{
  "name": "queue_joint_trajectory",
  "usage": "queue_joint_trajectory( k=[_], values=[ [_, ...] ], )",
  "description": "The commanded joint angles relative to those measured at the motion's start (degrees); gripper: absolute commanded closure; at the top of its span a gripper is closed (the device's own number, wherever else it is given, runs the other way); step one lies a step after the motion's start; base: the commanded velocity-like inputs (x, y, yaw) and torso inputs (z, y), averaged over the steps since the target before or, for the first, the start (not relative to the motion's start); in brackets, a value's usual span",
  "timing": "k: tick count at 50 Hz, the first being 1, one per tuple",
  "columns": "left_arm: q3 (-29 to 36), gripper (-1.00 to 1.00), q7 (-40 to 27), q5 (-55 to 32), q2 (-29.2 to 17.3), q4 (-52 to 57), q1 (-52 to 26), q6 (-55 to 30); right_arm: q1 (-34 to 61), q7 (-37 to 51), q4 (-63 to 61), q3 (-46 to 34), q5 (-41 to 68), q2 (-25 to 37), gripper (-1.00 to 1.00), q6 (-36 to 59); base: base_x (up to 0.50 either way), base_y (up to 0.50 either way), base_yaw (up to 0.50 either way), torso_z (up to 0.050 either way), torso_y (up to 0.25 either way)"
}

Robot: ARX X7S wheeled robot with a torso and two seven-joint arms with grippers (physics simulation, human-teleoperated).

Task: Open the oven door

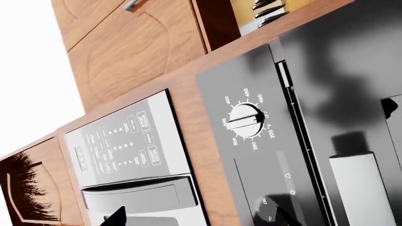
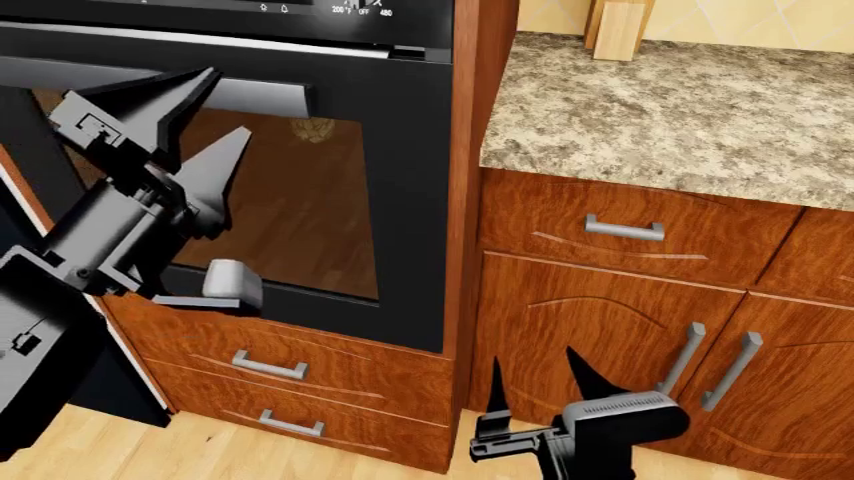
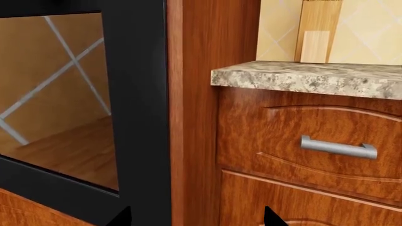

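Oven door (image 2: 307,200) stands shut in the wooden cabinet, just beside the left gripper (image 2: 187,125), whose jaws are spread near the handle (image 2: 260,97). It looks heavy, stiff and glossy, so that top bar is the place to grab. Right gripper (image 2: 541,375) hangs low, jaws spread, holding nothing.

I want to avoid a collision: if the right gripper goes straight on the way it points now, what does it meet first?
Probably the wooden cabinet front beside the oven door; the right gripper points at the boundary, and depth is unclear.
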Motion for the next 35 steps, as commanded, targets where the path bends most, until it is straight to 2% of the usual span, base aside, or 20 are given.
queue_joint_trajectory(
  k=[1, 23, 35],
  values=[
    [1.4, -1.00, 1.0, 0.1, 0.5, -1.9, -0.7, 1.0, 0.0, 0.4, -0.3, -0.1, 0.3, 0.2, -1.00, -0.1, 0.00, 0.00, 0.00, 0.000, 0.000],
    [2.5, -1.00, 3.6, -1.6, 1.2, -4.0, -1.3, 1.3, 0.2, 0.8, 0.1, -0.6, 0.7, 0.5, -1.00, -0.3, 0.00, 0.00, 0.00, 0.000, 0.000],
    [3.6, -1.00, 4.9, -1.6, 3.1, -7.1, -5.1, 2.2, 0.4, 1.1, 0.1, -0.9, 0.7, 0.7, -1.00, -0.3, 0.00, 0.00, 0.00, 0.000, 0.000]
  ],
)
